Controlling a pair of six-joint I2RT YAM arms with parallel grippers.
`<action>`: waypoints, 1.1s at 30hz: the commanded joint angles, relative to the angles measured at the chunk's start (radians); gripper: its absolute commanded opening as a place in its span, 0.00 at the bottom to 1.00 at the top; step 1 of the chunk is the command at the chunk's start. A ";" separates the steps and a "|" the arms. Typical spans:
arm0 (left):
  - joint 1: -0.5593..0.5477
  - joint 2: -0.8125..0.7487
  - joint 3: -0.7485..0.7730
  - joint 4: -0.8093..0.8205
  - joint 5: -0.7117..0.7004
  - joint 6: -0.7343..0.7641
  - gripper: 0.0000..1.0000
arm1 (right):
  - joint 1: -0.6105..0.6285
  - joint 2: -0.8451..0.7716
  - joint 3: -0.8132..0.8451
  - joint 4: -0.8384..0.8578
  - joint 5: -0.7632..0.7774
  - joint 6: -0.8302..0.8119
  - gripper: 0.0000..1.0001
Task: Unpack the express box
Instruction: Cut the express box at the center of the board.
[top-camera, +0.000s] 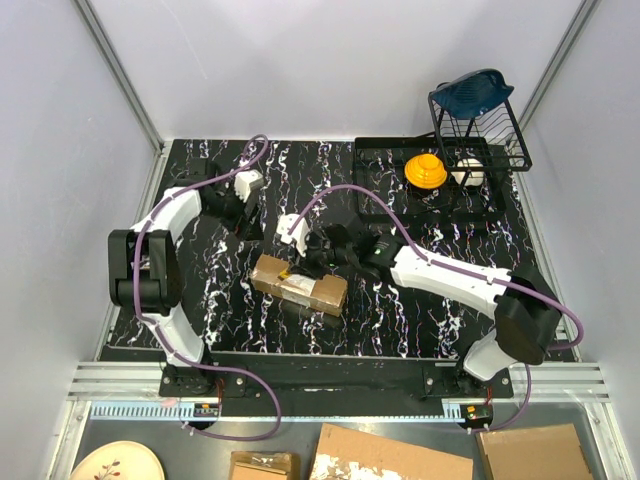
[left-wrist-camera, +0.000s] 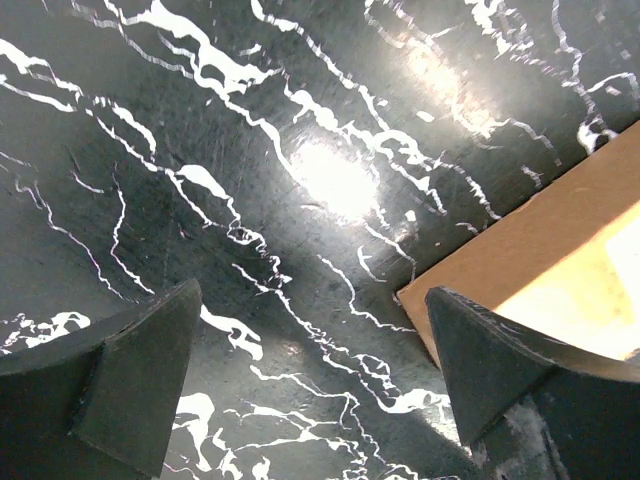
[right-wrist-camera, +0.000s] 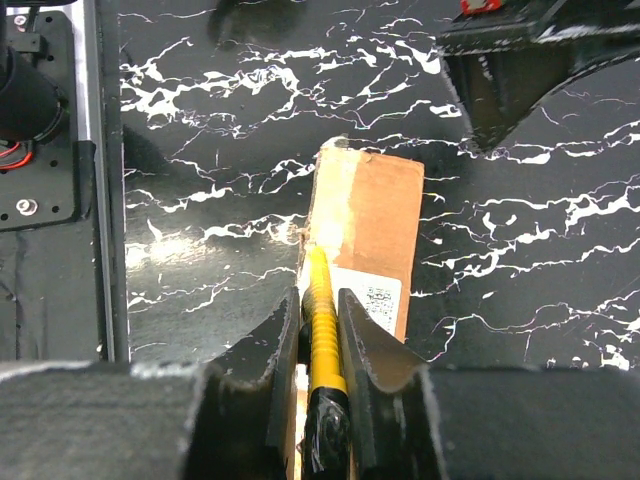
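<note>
- The express box (top-camera: 298, 284) lies flat near the middle of the black marbled table (top-camera: 400, 325), its taped top and white label facing up
- The right gripper (right-wrist-camera: 318, 297) hangs over the box, jaws narrow and clamped on a yellow utility knife (right-wrist-camera: 321, 335), whose tip meets the clear tape on the box's top
- The left gripper (left-wrist-camera: 312, 295) hovers low over the tabletop just behind the box's left end, jaws spread wide and holding nothing; one corner of the box shows beside a fingertip
</note>
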 joint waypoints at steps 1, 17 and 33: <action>-0.014 -0.070 0.012 0.000 0.084 -0.004 0.90 | 0.006 -0.037 -0.007 0.009 -0.052 -0.010 0.00; -0.075 -0.099 -0.049 -0.054 0.021 0.073 0.41 | 0.009 0.048 0.028 0.054 -0.057 -0.019 0.00; -0.082 -0.115 -0.034 -0.098 0.008 0.105 0.23 | 0.027 0.049 0.065 0.084 -0.023 -0.024 0.00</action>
